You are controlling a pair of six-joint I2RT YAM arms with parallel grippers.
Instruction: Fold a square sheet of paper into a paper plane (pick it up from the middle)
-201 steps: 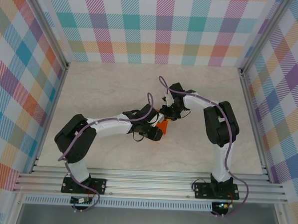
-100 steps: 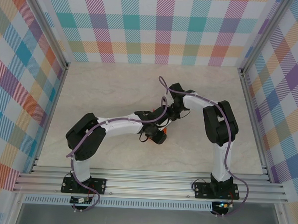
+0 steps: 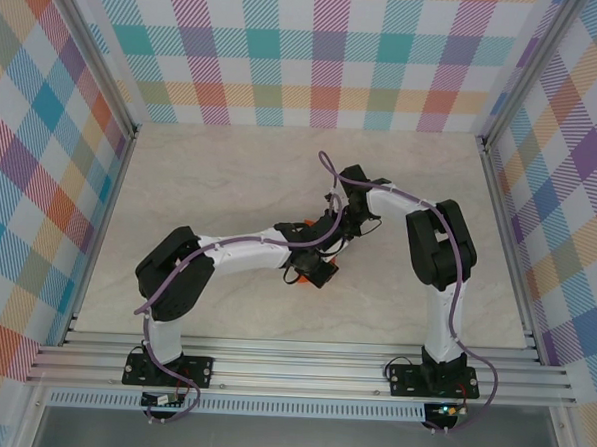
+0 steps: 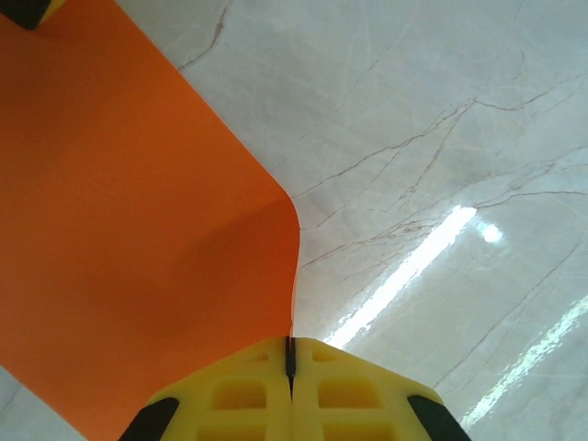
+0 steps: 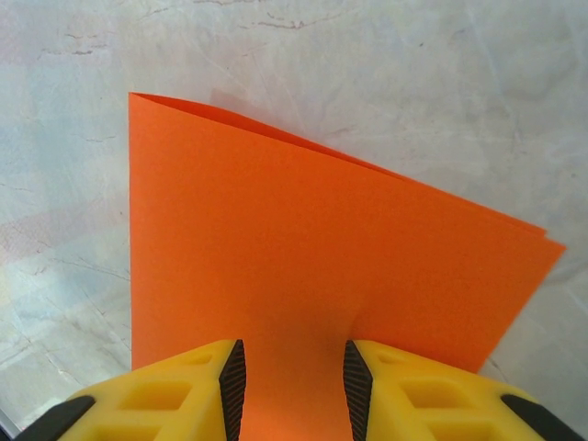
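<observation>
The square sheet of paper (image 5: 303, 248) is bright orange and folded double, its layered edge showing at the right corner. My right gripper (image 5: 292, 354) is open, its two pads (image 5: 231, 377) apart with the orange paper running between them. The left wrist view shows the paper (image 4: 138, 239) bending up from the table, its edge running into the seam of my left gripper (image 4: 290, 342), which is shut on it. From above, the left gripper (image 3: 314, 268) and right gripper (image 3: 338, 232) meet at the table's middle and cover most of the paper.
Pale marbled tabletop (image 3: 221, 179) lies all around the two grippers. Checked walls and metal rails (image 3: 503, 234) close the space at the back and both sides. Both arms' cables loop above the wrists.
My left arm has reached further right toward the right gripper, and its jaws have closed on the paper's edge. The right gripper has stayed in place.
</observation>
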